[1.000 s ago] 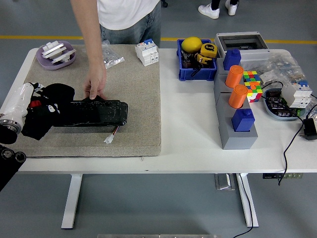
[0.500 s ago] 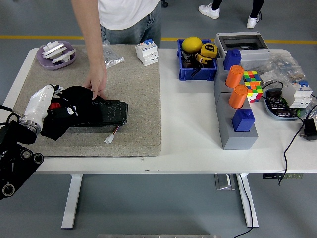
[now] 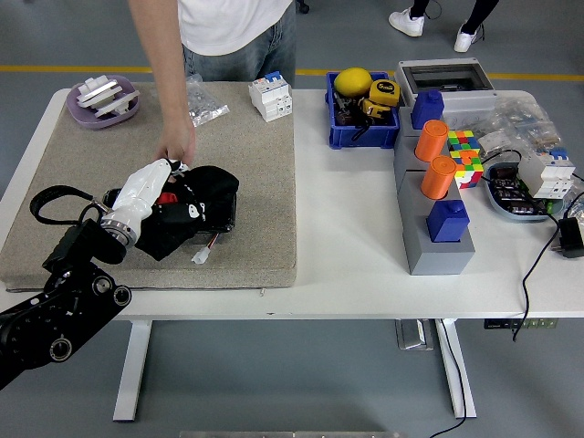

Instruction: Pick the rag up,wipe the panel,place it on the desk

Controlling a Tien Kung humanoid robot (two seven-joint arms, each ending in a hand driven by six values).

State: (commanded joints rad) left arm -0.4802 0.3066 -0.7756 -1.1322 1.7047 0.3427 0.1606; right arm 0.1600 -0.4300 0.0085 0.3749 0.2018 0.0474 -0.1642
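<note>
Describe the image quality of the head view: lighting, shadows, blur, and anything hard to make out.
Head view: lighting is even and diffuse, with only soft shadows under the table and beside the grey blocks. No glare on the white top. Focus is sharp overall. The black rag under the left hand merges with the dark panel beneath it, so their edges are hard to separate. A person's hand steadies the panel.

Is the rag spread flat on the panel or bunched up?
Bunched: the rag lies crumpled under the left hand, covering most of the panel.
</note>
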